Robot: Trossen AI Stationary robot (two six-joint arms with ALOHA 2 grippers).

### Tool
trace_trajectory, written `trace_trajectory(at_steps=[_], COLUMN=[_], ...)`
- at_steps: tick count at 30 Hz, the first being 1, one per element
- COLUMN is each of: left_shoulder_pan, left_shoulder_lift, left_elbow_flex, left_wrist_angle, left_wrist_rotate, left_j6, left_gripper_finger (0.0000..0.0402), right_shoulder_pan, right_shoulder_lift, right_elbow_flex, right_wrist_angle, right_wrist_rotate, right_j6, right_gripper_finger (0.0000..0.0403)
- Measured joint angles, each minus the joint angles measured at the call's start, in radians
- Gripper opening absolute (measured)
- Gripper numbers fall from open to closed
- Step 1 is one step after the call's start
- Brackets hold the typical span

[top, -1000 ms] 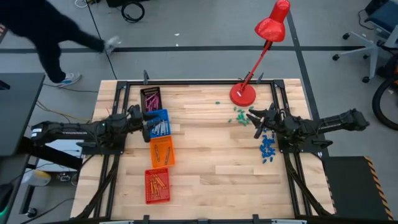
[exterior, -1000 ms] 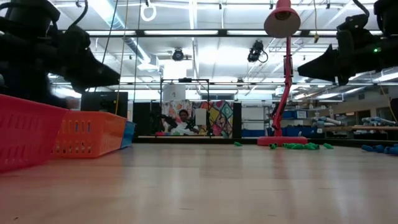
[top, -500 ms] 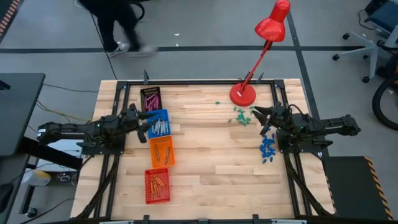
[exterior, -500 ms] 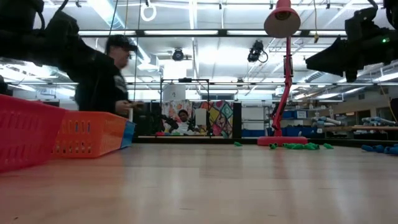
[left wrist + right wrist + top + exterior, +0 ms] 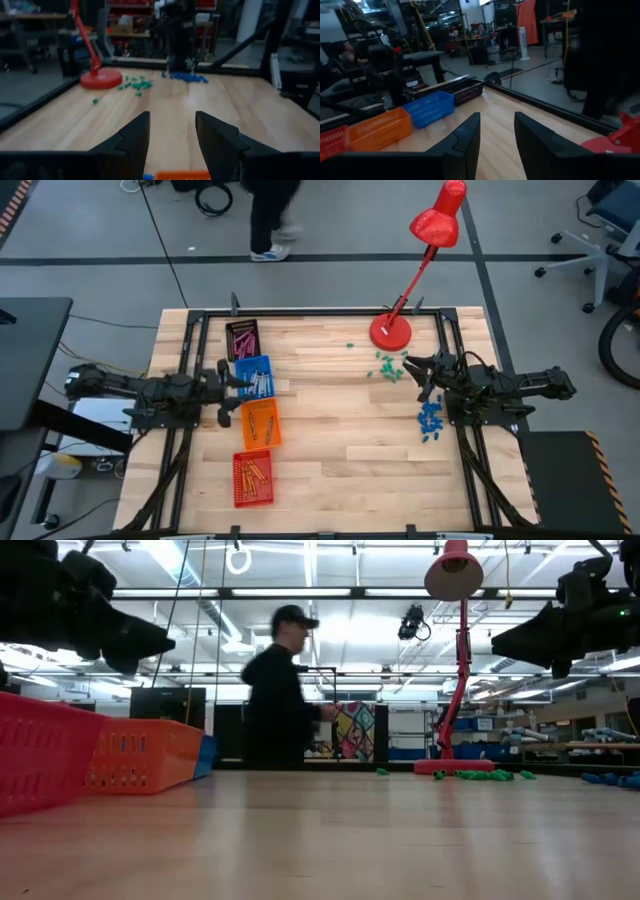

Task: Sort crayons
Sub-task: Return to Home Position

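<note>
**Crayons (image 5: 262,423) all binned: time to park the arms**

Crayons sit in the row of bins down the left side of the table (image 5: 340,460). Pink ones are in the black bin (image 5: 243,323), silver-grey in the blue bin (image 5: 255,360), orange in the orange bin (image 5: 262,445), and more in the red bin (image 5: 252,503). I spot no loose crayon on the wood, so I judge the sorting finished. The step in hand is the trip home.

To do it well, I'd raise the left gripper (image 5: 238,379) before drawing it back. It hovers at the blue bin's left edge, close to the orange one, and a sideways drag could tip a bin. Fold slowly and stay inside the frame.

In the left wrist view its fingers (image 5: 132,137) stand well apart, with bare wood between them, nothing held and nothing touched.

The right gripper (image 5: 418,372) hovers just beside the green bits (image 5: 385,368), near the blue bits (image 5: 430,418) and the red lamp (image 5: 390,332). Its own wrist view shows its fingers apart and empty too. I'd keep it high so it scatters none of those bits.

A person (image 5: 268,215) is on the floor beyond the far edge, well apart from both arms.
</note>
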Motion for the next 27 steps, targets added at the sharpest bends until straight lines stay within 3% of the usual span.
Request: trace_trajectory(at_steps=[7, 11, 15, 27], left_shoulder_pan=[-0.036, -0.035, -0.035, -0.035], left_shoulder_lift=[0.000, 0.000, 0.000, 0.000], left_elbow_flex=[0.000, 0.000, 0.000, -0.001], left_wrist_angle=[0.093, 0.096, 0.097, 0.097], left_wrist_rotate=[0.000, -0.002, -0.002, -0.004], left_j6=[0.054, 0.118, 0.042, 0.028], left_gripper_finger=[0.0172, 0.0172, 0.0172, 0.0172], right_shoulder_pan=[0.000, 0.000, 0.000, 0.000], right_shoulder_lift=[0.001, 0.001, 0.001, 0.001], right_elbow_flex=[0.000, -0.007, -0.007, -0.007], right_wrist_angle=[0.000, 0.014, 0.016, 0.016], right_wrist_rotate=[0.074, 0.227, 0.348, 0.255], right_j6=[0.040, 0.049, 0.136, 0.168], right_gripper_finger=[0.0124, 0.0124, 0.0124, 0.0124])
